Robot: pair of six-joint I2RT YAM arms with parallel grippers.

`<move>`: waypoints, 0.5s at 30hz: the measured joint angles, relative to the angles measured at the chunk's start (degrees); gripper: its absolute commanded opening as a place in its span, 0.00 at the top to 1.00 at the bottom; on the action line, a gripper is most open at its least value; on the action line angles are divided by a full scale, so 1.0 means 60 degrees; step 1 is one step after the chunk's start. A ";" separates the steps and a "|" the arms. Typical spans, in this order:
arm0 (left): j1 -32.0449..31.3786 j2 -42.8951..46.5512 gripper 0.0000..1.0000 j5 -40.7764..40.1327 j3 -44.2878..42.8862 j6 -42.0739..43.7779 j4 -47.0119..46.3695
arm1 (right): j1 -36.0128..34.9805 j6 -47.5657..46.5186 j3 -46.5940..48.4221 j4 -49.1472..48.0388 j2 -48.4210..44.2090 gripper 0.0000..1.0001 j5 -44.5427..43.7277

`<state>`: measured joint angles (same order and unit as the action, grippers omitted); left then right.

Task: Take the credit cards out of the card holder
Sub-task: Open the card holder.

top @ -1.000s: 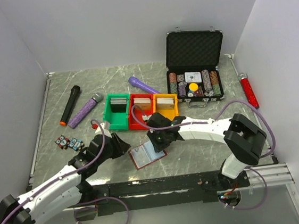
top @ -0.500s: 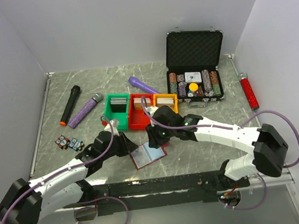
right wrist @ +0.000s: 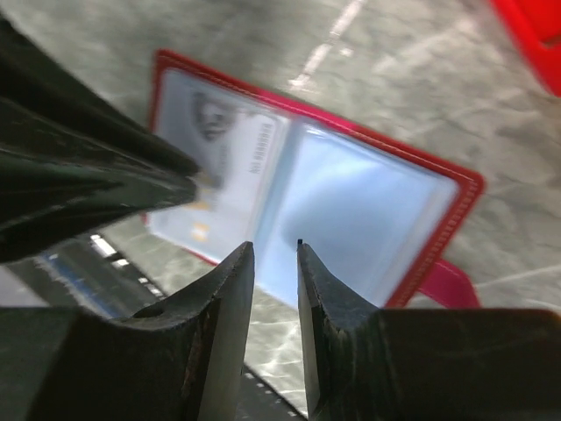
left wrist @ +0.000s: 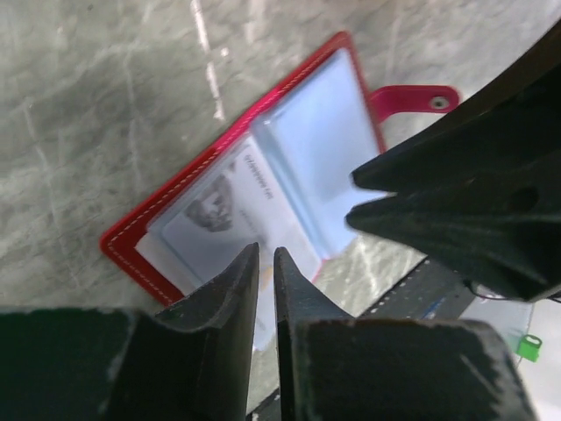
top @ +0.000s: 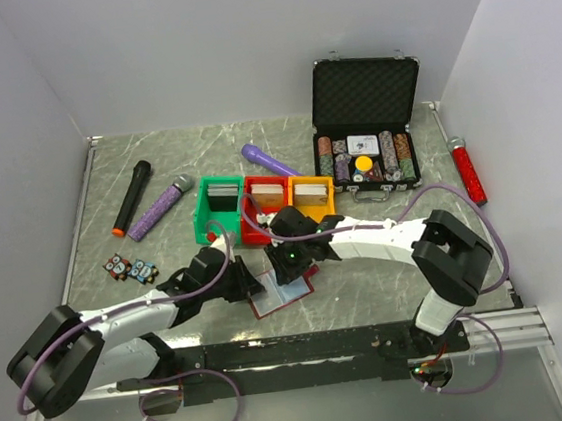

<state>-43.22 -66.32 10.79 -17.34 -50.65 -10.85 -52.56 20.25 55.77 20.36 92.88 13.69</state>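
Observation:
The card holder [top: 282, 294] lies open and flat on the table, dark red with pale blue sleeves. In the left wrist view [left wrist: 254, 189] a card with a printed face [left wrist: 230, 210] sits in its left sleeve. It also shows in the right wrist view [right wrist: 351, 197]. My left gripper [top: 255, 283] hovers at the holder's left edge [left wrist: 266, 254], jaws almost closed with nothing between them. My right gripper [top: 292, 266] is over the middle fold [right wrist: 274, 246], jaws a narrow gap apart and empty. The two grippers' tips are close together.
Green [top: 217, 213], red [top: 261, 211] and yellow [top: 310, 198] bins with cards stand just behind the holder. An open black chip case [top: 366, 131] is at the back right. Four microphones [top: 131, 197] and small dice-like blocks [top: 130, 270] lie around.
My left gripper has moved right to the card holder's left edge. My right gripper is still over the holder's middle. The holder has stayed in place.

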 measured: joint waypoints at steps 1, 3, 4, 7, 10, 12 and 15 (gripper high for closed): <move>-0.0011 -0.0098 0.83 -0.0029 0.0000 -0.0004 0.0007 | 0.0011 -0.0022 -0.0055 0.0004 0.0011 0.66 -0.0106; -0.0015 -0.0200 0.84 -0.0095 0.0000 -0.0004 0.0066 | 0.0015 -0.0033 -0.0219 0.0000 0.0011 0.66 -0.0233; -0.0018 -0.0255 0.85 -0.0175 0.0000 0.0000 0.0109 | 0.0015 -0.0033 -0.0328 -0.0011 0.0011 0.66 -0.0291; -0.0022 -0.0401 0.86 -0.0288 -0.0044 -0.0007 0.0135 | 0.0022 0.0000 -0.0605 -0.0084 0.0007 0.66 -0.0353; -0.0026 -0.0532 0.87 -0.0448 -0.0127 -0.0015 0.0131 | 0.0058 0.0051 -0.0718 -0.0240 -0.0029 0.66 -0.0364; -0.0026 -0.0557 0.87 -0.0546 -0.0146 -0.0022 0.0135 | 0.0113 0.0102 -0.0863 -0.0397 -0.0117 0.66 -0.0342; -0.0026 -0.0568 0.86 -0.0739 -0.0153 -0.0025 0.0131 | 0.0197 0.0186 -0.1104 -0.0652 -0.0259 0.66 -0.0277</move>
<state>-43.38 -69.73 6.35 -18.26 -50.81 -10.07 -51.37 21.37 49.15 16.45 91.33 12.03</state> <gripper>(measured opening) 0.135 0.340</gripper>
